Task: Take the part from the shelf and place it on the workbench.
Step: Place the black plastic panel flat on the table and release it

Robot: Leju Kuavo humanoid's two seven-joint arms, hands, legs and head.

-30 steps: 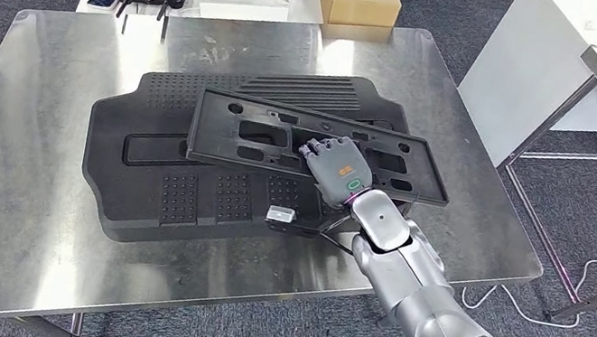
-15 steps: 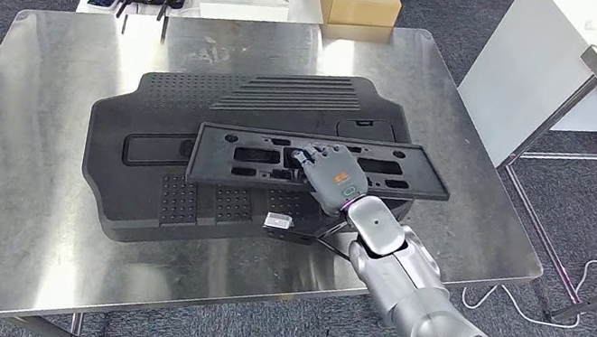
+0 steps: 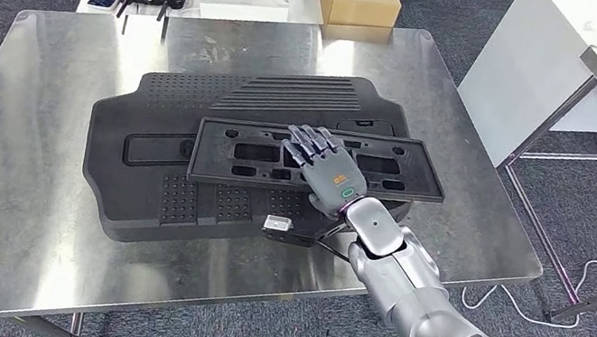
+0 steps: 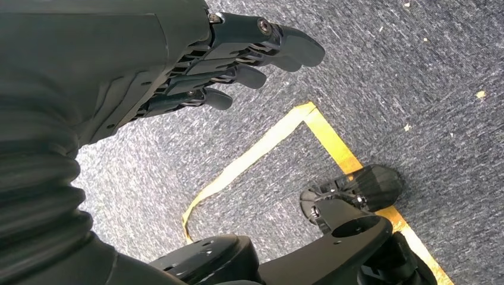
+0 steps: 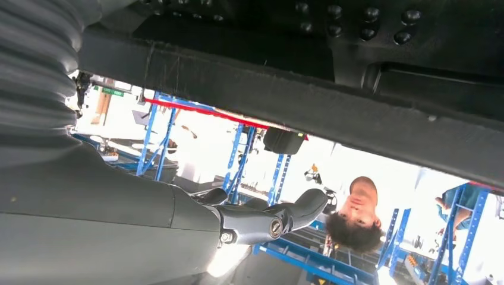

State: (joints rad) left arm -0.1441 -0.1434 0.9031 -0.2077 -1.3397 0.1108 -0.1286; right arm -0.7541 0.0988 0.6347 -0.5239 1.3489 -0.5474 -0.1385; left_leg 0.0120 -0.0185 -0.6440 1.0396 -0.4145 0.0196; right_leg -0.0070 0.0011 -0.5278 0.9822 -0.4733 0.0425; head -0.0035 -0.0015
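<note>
Part, a long flat black plastic panel pierced by rectangular cut-outs and small holes [image 3: 319, 163], is found lying across the top of a larger black ribbed and studded moulded plastic mat [image 3: 176, 166], which itself rests on the bare stainless-steel workbench [image 3: 22, 214]; the panel's far-right end is seen to overhang the mat's edge, above the bench. Placement is judged to be nearly complete; the panel appears to be supported from below, and only release and withdrawal are thought to remain. Right hand [image 3: 327, 169] is laid over the panel's middle with fingers [image 3: 308, 141] spread flat on its upper face; in the right wrist view the thumb [image 5: 285, 217] is seen below the panel's thick dark rim [image 5: 285, 98], apart from it, so no pinch is shown, and the hand is judged to be holding nothing. Left hand [image 4: 196, 65] is seen hanging above grey carpet, its fingers extended and apart, with nothing held. The panel looks rigid, matte and slightly raised at its rim; no damage can be made out.
</note>
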